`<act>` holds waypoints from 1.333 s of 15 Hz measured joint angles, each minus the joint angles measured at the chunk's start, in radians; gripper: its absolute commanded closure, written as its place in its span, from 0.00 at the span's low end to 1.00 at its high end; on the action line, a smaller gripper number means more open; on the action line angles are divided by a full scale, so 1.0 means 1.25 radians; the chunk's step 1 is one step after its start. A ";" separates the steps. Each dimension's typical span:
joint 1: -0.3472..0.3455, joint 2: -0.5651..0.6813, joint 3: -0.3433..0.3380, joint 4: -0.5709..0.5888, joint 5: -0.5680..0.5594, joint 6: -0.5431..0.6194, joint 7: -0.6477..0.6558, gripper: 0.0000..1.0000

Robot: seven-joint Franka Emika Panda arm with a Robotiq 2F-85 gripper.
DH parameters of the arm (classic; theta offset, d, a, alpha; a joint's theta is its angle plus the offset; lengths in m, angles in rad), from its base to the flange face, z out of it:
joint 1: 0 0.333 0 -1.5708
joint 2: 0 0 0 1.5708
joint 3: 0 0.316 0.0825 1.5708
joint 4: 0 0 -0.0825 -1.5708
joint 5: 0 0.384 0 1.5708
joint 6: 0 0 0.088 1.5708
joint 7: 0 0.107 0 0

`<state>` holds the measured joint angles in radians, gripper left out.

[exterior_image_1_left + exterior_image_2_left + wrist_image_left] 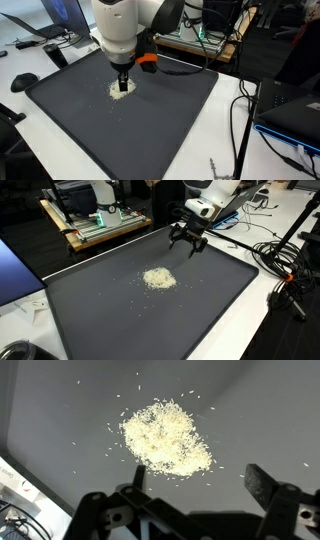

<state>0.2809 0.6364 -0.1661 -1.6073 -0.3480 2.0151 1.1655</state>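
My gripper (188, 240) hangs over the black mat (100, 315), jaws apart, nothing between them. The rice pile (158, 278) sits near the mat's middle, lower than me and off to one side, not touched. In the wrist view the pile lies just ahead of my two fingers (262, 485), offset toward the left-hand one (its centre is still between the tips). In an exterior view the arm (118, 25) comes down near-vertical, wrist pointing straight at the mat. The gripper overlaps the pile there, so I cannot tell the height above it from that angle. Count: one pile, a scatter of stray grains (122, 415) around it (too small to count), one mat, two fingers.
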 measured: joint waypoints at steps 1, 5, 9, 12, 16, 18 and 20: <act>0.000 -0.012 0.004 -0.014 -0.002 0.009 -0.001 0.00; 0.000 -0.100 0.020 -0.142 -0.024 0.111 -0.006 0.00; -0.006 -0.214 0.023 -0.306 -0.080 0.249 -0.007 0.00; -0.036 -0.302 0.025 -0.435 -0.092 0.374 -0.042 0.00; -0.110 -0.398 0.039 -0.585 -0.048 0.519 -0.173 0.00; -0.149 -0.430 0.049 -0.642 0.033 0.575 -0.279 0.00; -0.181 -0.452 0.063 -0.689 0.154 0.611 -0.408 0.00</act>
<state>0.0553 0.0709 -0.0867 -2.4681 -0.1561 2.7791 0.6559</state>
